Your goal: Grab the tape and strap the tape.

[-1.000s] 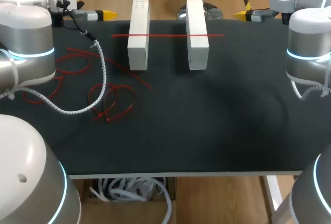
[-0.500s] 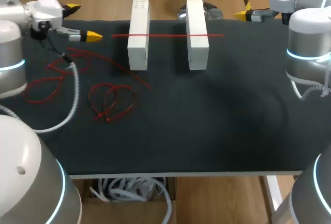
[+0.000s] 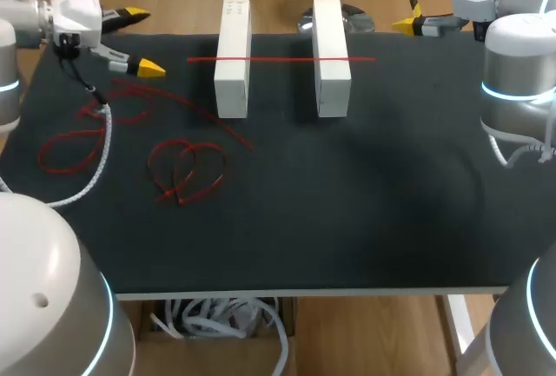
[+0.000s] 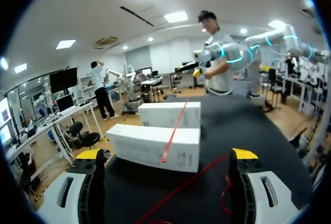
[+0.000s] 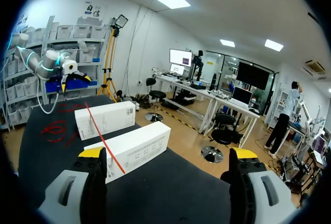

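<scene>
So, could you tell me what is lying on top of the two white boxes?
A straight red tape lies across both tops, bridging the gap between the left box and right box. Whatever is under the boxes is covered.

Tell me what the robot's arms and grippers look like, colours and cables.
The left arm and right arm are silver-grey rounded segments with glowing cyan rings. The left gripper and right gripper have pale grey fingers with yellow tips. A white spiral-wrapped cable runs from the left wrist.
</scene>
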You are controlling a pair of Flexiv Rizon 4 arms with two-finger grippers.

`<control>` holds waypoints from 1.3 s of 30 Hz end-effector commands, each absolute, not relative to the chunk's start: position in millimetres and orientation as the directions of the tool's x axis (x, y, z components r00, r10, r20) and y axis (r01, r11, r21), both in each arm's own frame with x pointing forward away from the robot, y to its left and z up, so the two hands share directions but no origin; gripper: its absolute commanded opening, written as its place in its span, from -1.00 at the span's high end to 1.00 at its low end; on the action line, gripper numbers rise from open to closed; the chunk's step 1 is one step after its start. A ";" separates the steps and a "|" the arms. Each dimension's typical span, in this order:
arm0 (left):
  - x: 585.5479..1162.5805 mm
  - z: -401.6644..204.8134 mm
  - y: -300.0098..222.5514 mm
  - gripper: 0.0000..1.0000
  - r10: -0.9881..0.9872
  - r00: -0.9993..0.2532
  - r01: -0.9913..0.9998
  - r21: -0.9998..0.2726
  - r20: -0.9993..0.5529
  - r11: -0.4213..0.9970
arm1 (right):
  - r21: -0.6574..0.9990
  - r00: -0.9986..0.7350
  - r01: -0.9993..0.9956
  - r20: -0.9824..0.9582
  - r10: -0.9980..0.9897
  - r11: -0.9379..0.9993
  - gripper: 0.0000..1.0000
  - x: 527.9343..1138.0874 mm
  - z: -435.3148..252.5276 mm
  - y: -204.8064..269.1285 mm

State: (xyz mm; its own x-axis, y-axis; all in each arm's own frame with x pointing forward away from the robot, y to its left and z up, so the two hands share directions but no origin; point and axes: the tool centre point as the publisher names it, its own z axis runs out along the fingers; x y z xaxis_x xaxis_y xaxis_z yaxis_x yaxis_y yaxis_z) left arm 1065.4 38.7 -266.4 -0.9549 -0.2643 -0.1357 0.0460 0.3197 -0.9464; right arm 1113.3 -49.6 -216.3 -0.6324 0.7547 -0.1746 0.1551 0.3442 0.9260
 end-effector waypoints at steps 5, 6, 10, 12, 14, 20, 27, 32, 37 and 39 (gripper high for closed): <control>1065.7 -290.1 24.5 -0.47 -0.177 -0.979 0.049 -0.952 -0.106 0.302 | 0.926 -0.632 0.156 -0.174 0.755 0.344 -1.00 1113.6 -216.4 -49.8; 1064.5 -291.0 24.0 0.08 -0.165 -0.981 0.047 -0.954 -0.100 0.297 | 0.926 -0.632 0.156 -0.174 0.755 0.344 -1.00 1113.6 -216.4 -49.8; 1062.3 -295.0 20.4 0.38 -0.170 -0.980 0.049 -0.954 -0.103 0.297 | 0.926 -0.632 0.156 -0.174 0.755 0.344 -1.00 1113.6 -216.4 -49.8; 1061.0 -296.5 18.6 0.43 -0.152 -0.984 0.046 -0.957 -0.093 0.288 | 0.926 -0.632 0.156 -0.174 0.755 0.344 -1.00 1113.6 -216.4 -49.8; 1059.7 -297.4 16.7 0.40 -0.140 -0.986 0.048 -0.959 -0.090 0.280 | 0.926 -0.632 0.156 -0.174 0.755 0.344 -1.00 1113.6 -216.4 -49.8; 1055.6 -300.4 11.2 0.22 -0.107 -0.990 0.061 -0.961 -0.093 0.270 | 0.926 -0.632 0.156 -0.174 0.755 0.344 -1.00 1113.6 -216.4 -49.8; 1053.5 -302.6 4.6 0.19 -0.074 -0.993 0.072 -0.963 -0.094 0.259 | 0.926 -0.632 0.156 -0.174 0.755 0.344 -1.00 1113.6 -216.4 -49.8; 1054.7 -303.4 -1.1 -0.04 -0.068 -0.992 0.082 -0.963 -0.103 0.255 | 0.926 -0.632 0.156 -0.174 0.755 0.344 -1.00 1113.6 -216.4 -49.8; 1059.1 -304.6 -5.4 -0.09 -0.069 -0.991 0.090 -0.963 -0.111 0.256 | 0.926 -0.632 0.156 -0.174 0.755 0.344 -1.00 1113.6 -216.4 -49.8; 1060.8 -305.2 -6.5 0.01 -0.069 -0.991 0.090 -0.963 -0.111 0.256 | 0.926 -0.632 0.156 -0.174 0.755 0.344 -1.00 1113.6 -216.4 -49.8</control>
